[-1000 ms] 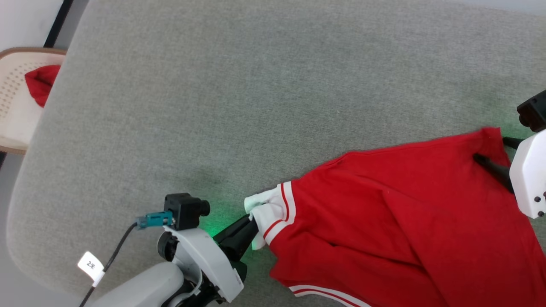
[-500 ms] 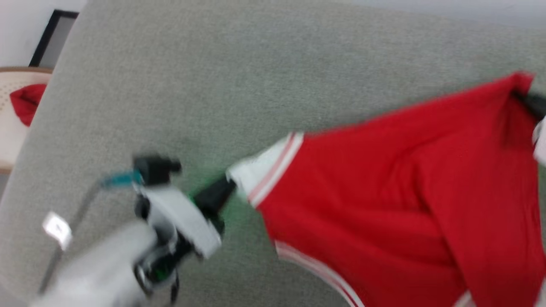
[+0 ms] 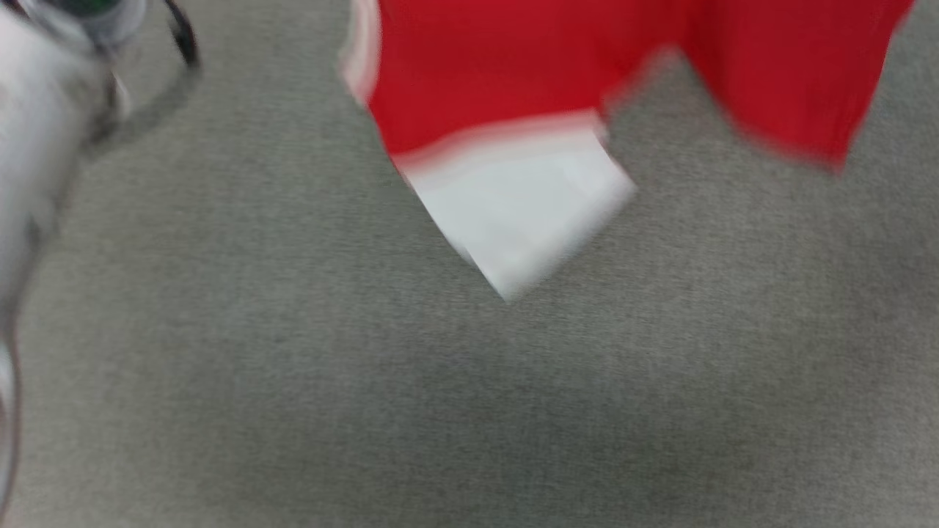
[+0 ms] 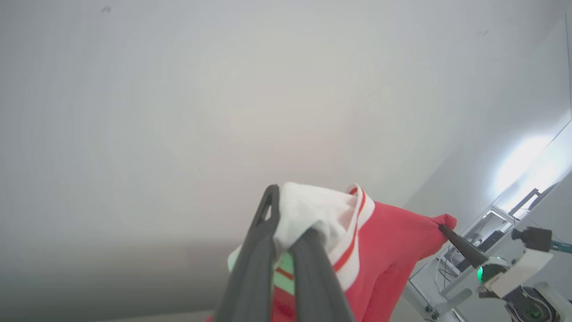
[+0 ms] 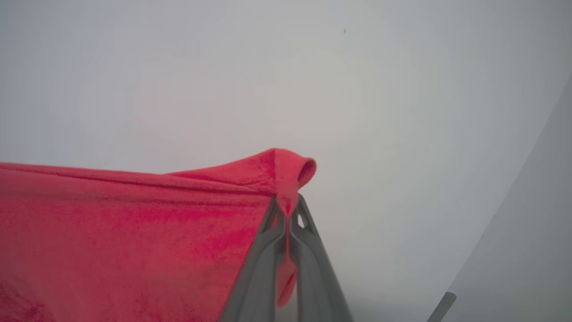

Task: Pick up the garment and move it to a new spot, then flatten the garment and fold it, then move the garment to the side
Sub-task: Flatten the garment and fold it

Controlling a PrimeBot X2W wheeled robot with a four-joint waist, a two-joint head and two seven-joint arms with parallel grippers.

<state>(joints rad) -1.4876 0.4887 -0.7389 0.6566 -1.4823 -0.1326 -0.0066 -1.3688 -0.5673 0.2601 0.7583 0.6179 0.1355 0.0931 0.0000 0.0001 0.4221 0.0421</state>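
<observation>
Far left in our blurred head view, our pale left forearm [image 3: 33,139] crosses a grey woven surface [image 3: 469,411]. The garment [image 3: 528,66] spans the top edge above that surface, one white sleeve end dangling. Our left gripper [image 4: 288,214] pinches another white sleeve end. To the right, our right gripper [image 5: 286,210] pinches a red fold before a bare pale wall [image 5: 357,89].
</observation>
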